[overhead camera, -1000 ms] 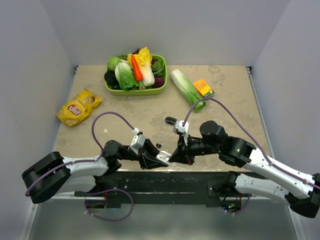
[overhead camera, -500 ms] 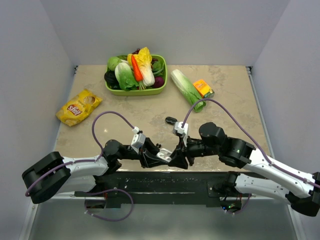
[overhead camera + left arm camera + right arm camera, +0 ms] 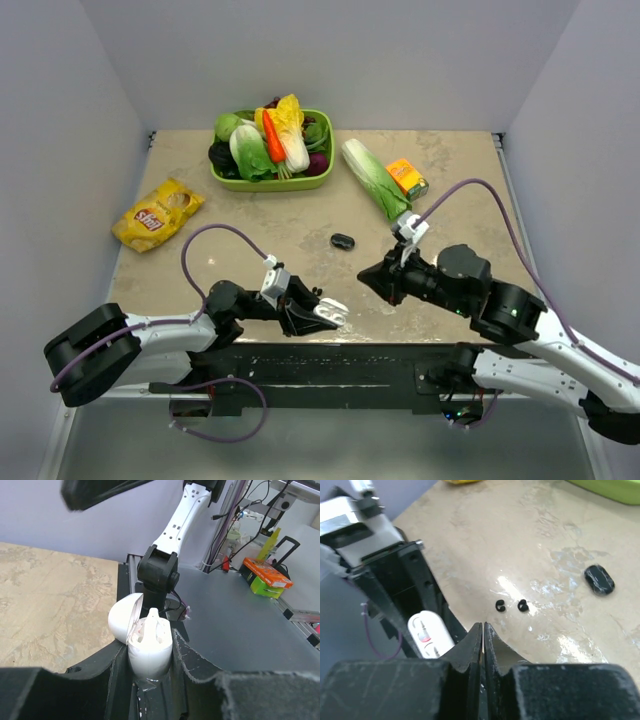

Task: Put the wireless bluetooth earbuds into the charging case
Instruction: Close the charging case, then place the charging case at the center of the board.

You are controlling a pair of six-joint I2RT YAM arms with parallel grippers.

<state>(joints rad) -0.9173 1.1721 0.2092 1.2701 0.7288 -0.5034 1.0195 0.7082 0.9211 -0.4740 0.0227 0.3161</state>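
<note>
Earbuds only partly stowed, by the look of it. White charging case (image 3: 149,657) lid-open and upright, clamped between the fingers of the left tool (image 3: 314,312), sitting over the near edge of the tabletop (image 3: 460,190). Something white poking up from the wells, probably one white bud already seated; second well not readable. Black buds (image 3: 500,606) loose on the tabletop, side by side but not touching, near a black case (image 3: 599,579) that looks closed. Right tool (image 3: 483,635) pinched down to a thin slit, nothing visible in it, hovering above the surface, apart from the white case and aimed roughly toward the black buds. Remaining, as judged: pick up both black buds, open the black case, seat them, confirm the white pair. Tabletop beige, marbled, glossy, with glare patches right around the buds. Plain pale walls on three sides. Green basket (image 3: 226,180) of vegetables at the far edge, cabbage (image 3: 375,180) and orange carton (image 3: 406,176) just right of it, yellow chip bag (image 3: 157,214) far left, all well apart from the work area. Grey bench, metal frames and cables beyond the near edge in the left wrist view.
</note>
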